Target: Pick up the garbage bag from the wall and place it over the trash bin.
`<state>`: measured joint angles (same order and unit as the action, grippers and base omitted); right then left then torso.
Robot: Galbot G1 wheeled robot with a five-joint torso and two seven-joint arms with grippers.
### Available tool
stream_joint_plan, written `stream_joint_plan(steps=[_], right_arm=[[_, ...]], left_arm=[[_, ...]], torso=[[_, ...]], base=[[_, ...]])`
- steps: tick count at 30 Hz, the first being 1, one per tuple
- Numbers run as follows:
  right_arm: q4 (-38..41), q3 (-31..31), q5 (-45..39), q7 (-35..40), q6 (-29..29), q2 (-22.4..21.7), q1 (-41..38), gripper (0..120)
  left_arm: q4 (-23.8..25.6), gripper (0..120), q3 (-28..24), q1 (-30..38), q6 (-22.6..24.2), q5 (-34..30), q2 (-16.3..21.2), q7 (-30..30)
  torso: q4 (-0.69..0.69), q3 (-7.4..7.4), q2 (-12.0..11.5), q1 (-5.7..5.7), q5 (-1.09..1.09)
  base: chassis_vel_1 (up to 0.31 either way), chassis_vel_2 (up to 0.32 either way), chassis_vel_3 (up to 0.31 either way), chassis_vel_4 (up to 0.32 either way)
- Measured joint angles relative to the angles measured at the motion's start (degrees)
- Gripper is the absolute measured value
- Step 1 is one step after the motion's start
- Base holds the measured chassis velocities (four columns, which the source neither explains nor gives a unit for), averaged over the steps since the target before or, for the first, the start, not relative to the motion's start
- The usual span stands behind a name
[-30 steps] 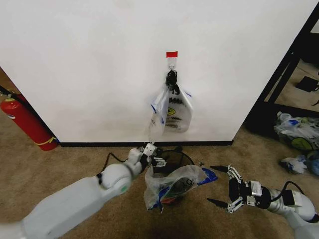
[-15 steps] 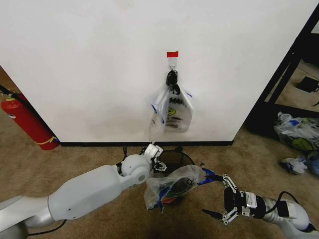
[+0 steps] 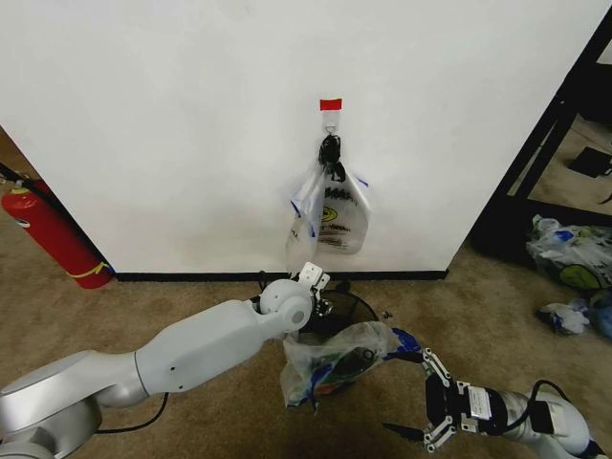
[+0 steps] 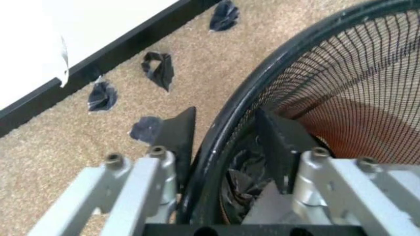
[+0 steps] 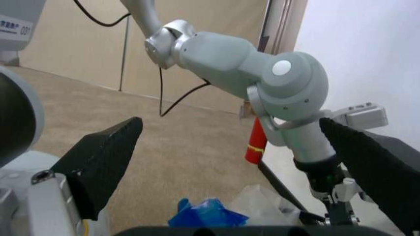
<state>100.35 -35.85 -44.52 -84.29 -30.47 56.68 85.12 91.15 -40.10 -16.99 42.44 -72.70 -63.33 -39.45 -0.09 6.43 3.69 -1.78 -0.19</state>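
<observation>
Bag (image 3: 330, 361) lies draped over the near side of the bin (image 3: 346, 304), not spread round the rim: far half of the mouth is bare mesh, blue loop sticking out toward the right gripper (image 3: 421, 402). So the cover looks half done, in my judgement.

Left gripper (image 4: 223, 142) sits at the far rim, jaws apart w/ the rim wire running between them, one finger outside over carpet, the other inside the mesh. Crumpled film shows low between the fingers in the wrist view; prob. bag edge, but can't tell for sure. Straddling the rim like that would suit tucking or pinning plastic over the wire.

Right gripper waits high over the carpet, just beside the blue loop, fingers wide apart, holding nothing.

Beyond the left gripper, wall (image 3: 172, 134) w/ hook (image 3: 330, 119) under red tape, more bags (image 3: 332, 212) hanging there.
</observation>
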Motion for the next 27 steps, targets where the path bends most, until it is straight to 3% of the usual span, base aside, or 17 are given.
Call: stream_joint_plan(steps=[5,8,13,17,21,24,27], right_arm=[[-0.54,0.31,-0.59,-0.88,-0.25,0.02,-0.11,100],[-0.71,0.49,-0.80,-1.07,-0.26,0.02,-0.27,100],[-1.34,1.12,-2.75,-1.33,-0.18,-0.53,-1.24,100],[-2.57,1.71,-5.08,-1.25,0.11,-0.91,-2.28,100],[-3.43,2.04,-5.46,-1.25,0.12,-0.95,-3.05,100],[-4.28,2.43,-5.89,-1.25,0.12,-1.01,-3.90,100],[-4.53,2.61,-6.47,-1.07,0.23,-1.12,-4.29,100]], left_arm=[[0.12,14,0.13,-0.33,-0.12,-1.47,0.47,-2.22],[0.44,10,0.80,-0.80,-0.22,-2.08,0.66,-3.13],[4.39,3,7.39,-5.22,-0.43,-8.12,1.86,-10.21],[11.12,2,16.44,-12.61,-0.22,-14.09,3.95,-15.34],[15.28,1,25.05,-19.67,-0.18,-15.81,4.92,-17.41],[19.78,1,35.88,-28.73,-0.21,-15.96,3.36,-17.52],[22.74,1,41.57,-35.44,-0.27,-13.47,0.33,-16.35]], torso=[[0.01,0.00,0.00,0.00,0.00],[0.00,0.00,0.00,0.00,0.00],[0.00,0.00,0.00,0.00,-0.01],[0.01,0.00,0.00,0.00,-0.01],[0.02,0.00,0.00,0.00,-0.01],[0.04,0.00,0.00,0.00,0.00],[0.00,0.00,0.00,0.00,-0.01]], base=[[0.000,0.000,0.000,0.000],[0.000,0.000,0.000,0.000],[0.000,0.000,0.000,0.000],[0.000,0.000,0.000,0.000],[0.000,0.000,0.000,0.000],[0.000,0.000,0.000,0.000],[0.000,0.000,0.000,0.000]])
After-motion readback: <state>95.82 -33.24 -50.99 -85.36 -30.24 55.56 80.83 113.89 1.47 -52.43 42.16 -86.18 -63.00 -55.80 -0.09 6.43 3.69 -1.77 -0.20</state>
